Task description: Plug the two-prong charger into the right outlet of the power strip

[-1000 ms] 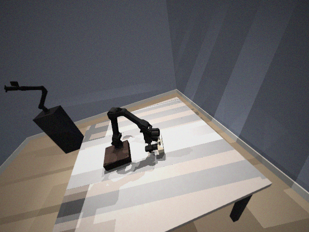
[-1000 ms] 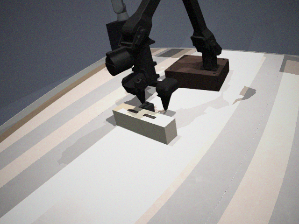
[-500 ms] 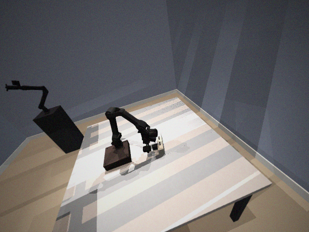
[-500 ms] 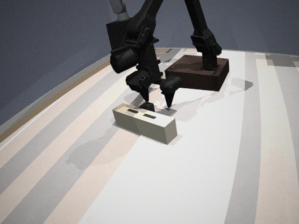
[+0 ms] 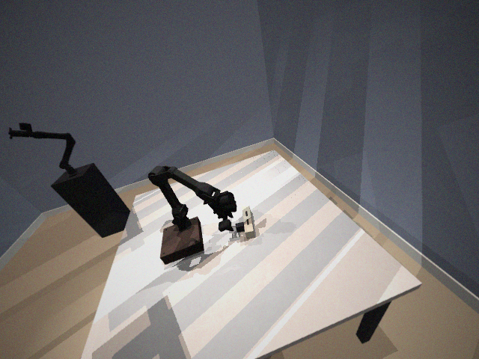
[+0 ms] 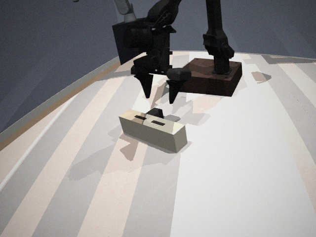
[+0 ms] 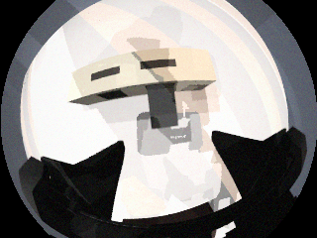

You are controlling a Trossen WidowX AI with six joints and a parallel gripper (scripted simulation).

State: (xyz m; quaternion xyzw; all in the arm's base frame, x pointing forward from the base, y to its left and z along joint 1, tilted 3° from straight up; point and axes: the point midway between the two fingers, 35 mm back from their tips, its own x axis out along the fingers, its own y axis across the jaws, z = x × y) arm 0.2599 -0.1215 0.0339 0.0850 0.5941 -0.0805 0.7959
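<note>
The cream power strip (image 5: pixel 249 227) (image 6: pixel 153 136) (image 7: pixel 193 64) rests on the table with two dark slots on top. The black charger (image 5: pixel 239 226) (image 6: pixel 156 112) (image 7: pixel 162 106) sits against its robot-facing side, level with the right-hand top slot in the wrist view. No prongs and no gap show between them; how deep the prongs sit is hidden. A dark opening shows left of the charger on that side. My gripper (image 5: pixel 232 223) (image 6: pixel 159 100) (image 7: pixel 169 141) is open and empty, above and on the robot's side of the charger, its fingertips clear of both.
The arm's brown base block (image 5: pixel 180 241) (image 6: pixel 208 84) stands behind the gripper on the striped-lit table (image 5: pixel 293 247) (image 6: pixel 229 165). A second arm on a dark pedestal (image 5: pixel 93 200) stands beyond the table edge. Shadows fall around the strip.
</note>
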